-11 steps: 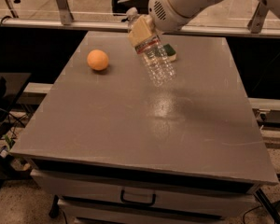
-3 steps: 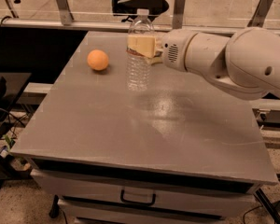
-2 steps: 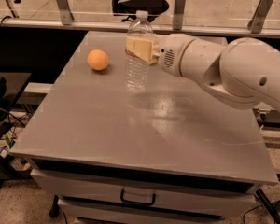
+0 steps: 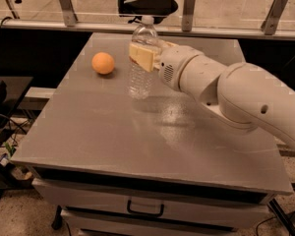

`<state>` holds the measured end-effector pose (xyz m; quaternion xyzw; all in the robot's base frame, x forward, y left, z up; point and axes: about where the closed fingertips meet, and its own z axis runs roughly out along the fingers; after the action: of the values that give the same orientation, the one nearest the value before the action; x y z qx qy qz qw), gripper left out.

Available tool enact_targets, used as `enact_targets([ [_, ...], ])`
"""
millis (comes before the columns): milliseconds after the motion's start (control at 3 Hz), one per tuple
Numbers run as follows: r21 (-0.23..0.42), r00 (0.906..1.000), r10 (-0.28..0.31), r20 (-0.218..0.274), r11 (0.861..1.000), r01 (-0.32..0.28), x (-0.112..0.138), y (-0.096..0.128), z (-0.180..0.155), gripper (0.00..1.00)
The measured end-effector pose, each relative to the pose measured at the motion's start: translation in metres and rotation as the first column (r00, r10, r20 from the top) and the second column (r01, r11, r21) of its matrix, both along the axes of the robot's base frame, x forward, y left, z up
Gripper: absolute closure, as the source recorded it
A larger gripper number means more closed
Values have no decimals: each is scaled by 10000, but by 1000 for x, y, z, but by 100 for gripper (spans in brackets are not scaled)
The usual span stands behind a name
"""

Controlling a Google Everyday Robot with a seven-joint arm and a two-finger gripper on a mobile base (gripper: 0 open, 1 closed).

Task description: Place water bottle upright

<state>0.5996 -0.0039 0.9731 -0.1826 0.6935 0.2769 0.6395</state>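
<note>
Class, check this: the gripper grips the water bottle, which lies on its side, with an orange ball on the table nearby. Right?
No. The camera view shows the water bottle upright, cap on top, not on its side. The gripper does grip its upper body, and the orange ball sits on the table nearby.

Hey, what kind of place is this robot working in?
Probably an office or lab: a grey table over drawers, an office chair behind a railing. The gripper holds the water bottle upright there.
</note>
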Motion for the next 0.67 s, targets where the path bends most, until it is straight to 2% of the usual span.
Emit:
enact_targets([
  [667, -539, 9977, -320, 603, 9979, 352, -9, 7, -4, 100],
])
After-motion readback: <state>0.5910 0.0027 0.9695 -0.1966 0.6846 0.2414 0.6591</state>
